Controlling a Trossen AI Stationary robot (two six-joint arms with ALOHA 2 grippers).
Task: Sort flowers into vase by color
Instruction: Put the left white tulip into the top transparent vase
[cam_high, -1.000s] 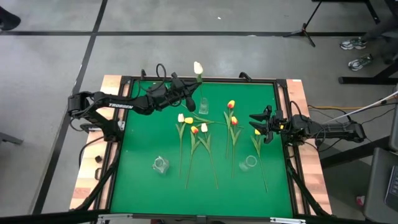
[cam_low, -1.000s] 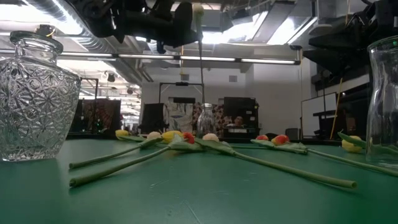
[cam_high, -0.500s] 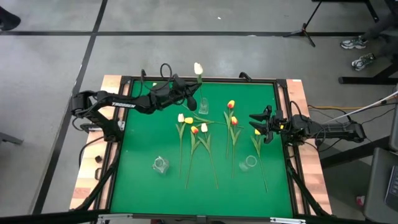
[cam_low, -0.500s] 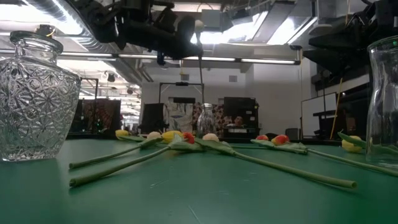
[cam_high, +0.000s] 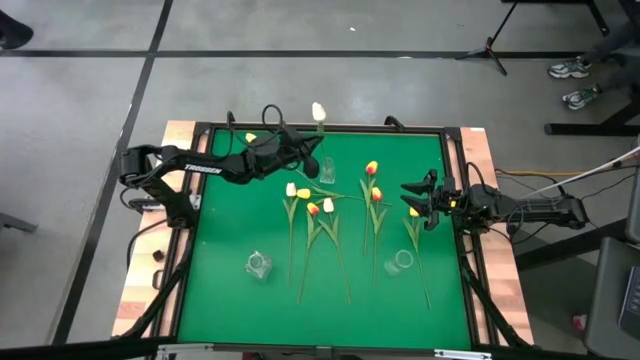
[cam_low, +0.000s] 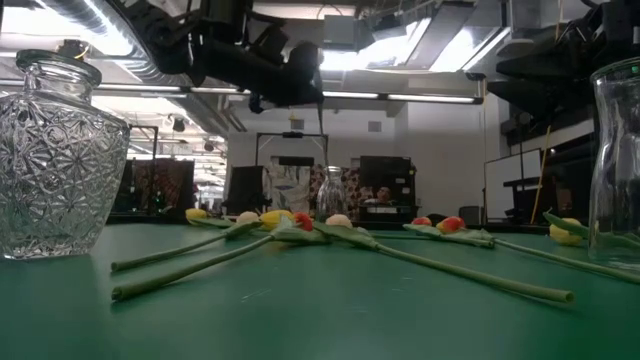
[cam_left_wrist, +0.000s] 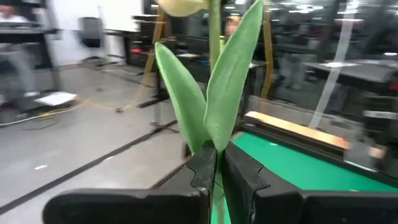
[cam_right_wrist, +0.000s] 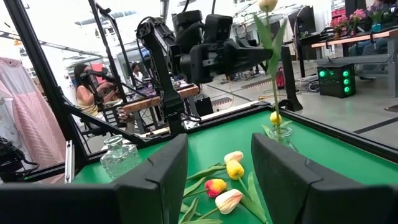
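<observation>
Near the green mat's (cam_high: 230, 300) far edge, left gripper (cam_high: 312, 165) pinches a white tulip (cam_high: 319, 111) upright over a small vase (cam_high: 327, 170); right gripper (cam_high: 413, 199) waits open at the right edge.

- White tulip (cam_high: 319, 111): cream head, thin green stem, two leaves (cam_left_wrist: 211, 99); upright, pinched in the left gripper (cam_high: 312, 160) just under the leaves, its stem running down to the far vase (cam_high: 327, 172)
- Other tulips (cam_high: 322, 212): yellow, white and orange-red heads, lying flat on the mat between the two grippers, heads toward the far side
- One yellow tulip (cam_high: 414, 212) just beside the right gripper (cam_high: 413, 199)
</observation>
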